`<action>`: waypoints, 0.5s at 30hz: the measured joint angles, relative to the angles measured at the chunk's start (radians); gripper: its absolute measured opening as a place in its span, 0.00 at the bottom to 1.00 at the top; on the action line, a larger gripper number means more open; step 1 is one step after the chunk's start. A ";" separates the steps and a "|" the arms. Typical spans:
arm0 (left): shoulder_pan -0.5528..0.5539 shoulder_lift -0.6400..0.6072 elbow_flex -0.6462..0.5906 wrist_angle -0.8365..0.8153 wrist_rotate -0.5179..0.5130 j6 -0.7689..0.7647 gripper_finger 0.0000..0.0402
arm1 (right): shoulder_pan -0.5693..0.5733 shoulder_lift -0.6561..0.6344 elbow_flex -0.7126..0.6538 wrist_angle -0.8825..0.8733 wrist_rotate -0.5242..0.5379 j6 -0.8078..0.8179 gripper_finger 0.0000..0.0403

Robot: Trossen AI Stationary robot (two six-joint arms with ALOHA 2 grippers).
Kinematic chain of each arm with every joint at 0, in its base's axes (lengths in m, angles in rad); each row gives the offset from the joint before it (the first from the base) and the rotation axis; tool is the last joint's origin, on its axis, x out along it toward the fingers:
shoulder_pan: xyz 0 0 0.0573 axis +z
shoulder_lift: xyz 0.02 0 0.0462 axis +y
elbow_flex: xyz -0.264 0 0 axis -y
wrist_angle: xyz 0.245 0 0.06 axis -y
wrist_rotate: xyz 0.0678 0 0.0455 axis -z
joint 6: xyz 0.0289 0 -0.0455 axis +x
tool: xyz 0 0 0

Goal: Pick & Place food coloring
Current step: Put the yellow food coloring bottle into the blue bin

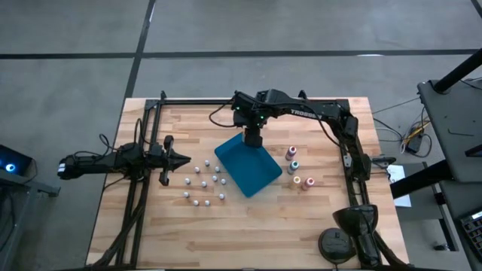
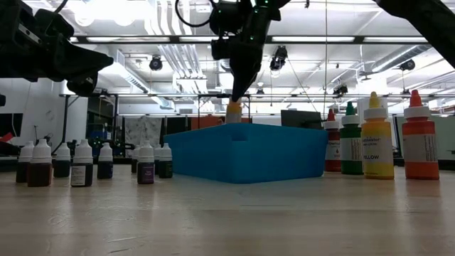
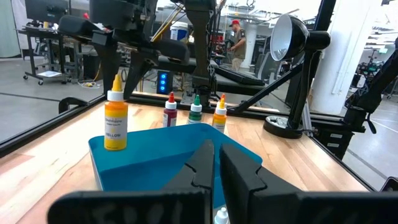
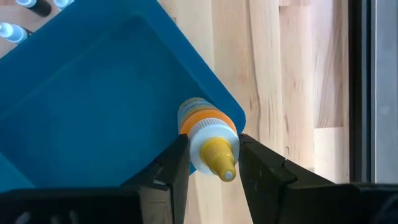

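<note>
My right gripper hangs over the far corner of the blue tray, shut on a yellow food coloring bottle. In the low view only the bottle's top shows above the tray wall. Several larger bottles with coloured tops stand right of the tray. Several small white-topped bottles stand to its left. My left gripper waits shut and level at the table's left, touching nothing. My right gripper pinches the bottle's white cap, just below the yellow tip, between its two fingers. The fingers come steeply from above. The bottle stays upright with its lower part inside the tray's corner; whether its base rests on the tray floor, I cannot tell.
A black desk lamp stands at the near right corner. Black frame rails run along the table's left, far and right sides. Bare wood lies in front of the tray. A person is in the room beyond.
</note>
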 joint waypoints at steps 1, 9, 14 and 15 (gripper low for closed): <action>0.000 0.000 0.000 0.000 0.000 0.000 0.00 | 0.000 0.000 -0.001 0.001 0.000 0.000 0.27; 0.000 0.000 0.000 0.000 0.000 0.000 0.00 | 0.000 0.000 -0.044 0.011 0.001 0.000 0.27; 0.000 0.000 0.000 0.000 0.000 0.000 0.00 | -0.001 0.000 -0.072 0.038 0.002 0.000 0.27; 0.000 0.000 0.000 0.000 0.000 0.000 0.00 | -0.001 0.000 -0.077 0.045 0.002 0.000 0.27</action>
